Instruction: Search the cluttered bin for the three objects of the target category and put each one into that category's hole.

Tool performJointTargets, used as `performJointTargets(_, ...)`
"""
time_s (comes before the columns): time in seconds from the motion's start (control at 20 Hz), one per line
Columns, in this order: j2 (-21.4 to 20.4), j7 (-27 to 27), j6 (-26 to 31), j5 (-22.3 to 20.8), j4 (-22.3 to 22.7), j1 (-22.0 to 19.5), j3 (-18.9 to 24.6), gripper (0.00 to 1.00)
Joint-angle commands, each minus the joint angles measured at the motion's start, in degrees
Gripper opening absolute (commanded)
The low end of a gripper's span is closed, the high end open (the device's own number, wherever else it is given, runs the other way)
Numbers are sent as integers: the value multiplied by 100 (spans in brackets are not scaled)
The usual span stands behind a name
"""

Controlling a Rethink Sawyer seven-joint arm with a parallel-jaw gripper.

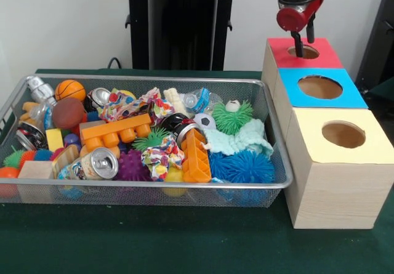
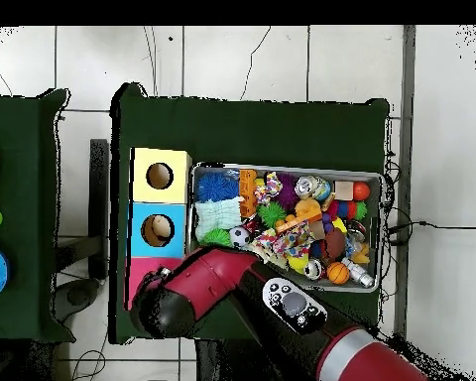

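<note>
Silver wire-mesh bin (image 1: 271, 111), heaped with toys, a yellow toy (image 1: 174, 175) half buried at its front wall

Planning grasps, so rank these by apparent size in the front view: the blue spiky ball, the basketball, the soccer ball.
1. Blue spiky ball, clearly largest, though nearest the camera.
2. Basketball, at the bin's far side.
3. Soccer ball, smallest, partly hidden.

The red arm (image 2: 207, 283) reached over the red box (image 2: 141, 273) (mostly covered), beside the blue box (image 2: 159, 230), yellow box (image 2: 161, 176) and bin (image 2: 381, 228).
</note>
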Motion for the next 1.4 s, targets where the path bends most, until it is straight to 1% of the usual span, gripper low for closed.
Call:
performJointTargets(0.05,218,40,1278,400,-901,-254,-509,100)
performJointTargets(0.1,292,0,1398,476,-951,-265,-502,100)
performJointTargets(0.25,347,41,1693,666,-985,-273,-544,100)
performJointTargets(0.3,357,49,1889,762,-993,-278,-569,100)
performJointTargets(0.4,394,-74,2036,779,-1002,-302,-540,100)
performJointTargets(0.65,384,31,2004,836,-990,-354,-490,100)
performJointTargets(0.75,276,63,1728,765,-960,-413,-390,100)
performJointTargets(0.8,120,44,1638,803,-941,-469,-261,100)
performJointTargets(0.85,32,44,1655,846,-932,-492,-213,100)
performJointTargets(0.9,-209,84,1761,907,-940,-501,-192,100)
performJointTargets(1.05,-516,-184,1848,1022,-974,-665,80,100)
performJointTargets(1.1,-634,-420,1848,977,-1025,-746,225,100)
performJointTargets(1.2,-797,-539,2025,1016,-1084,-815,255,100)
performJointTargets(1.3,-982,-546,2087,970,-1177,-860,199,100)
performJointTargets(1.35,-1019,-533,2069,971,-1189,-900,190,100)
performJointTargets(1.4,-1027,-395,1912,885,-1192,-914,76,100)
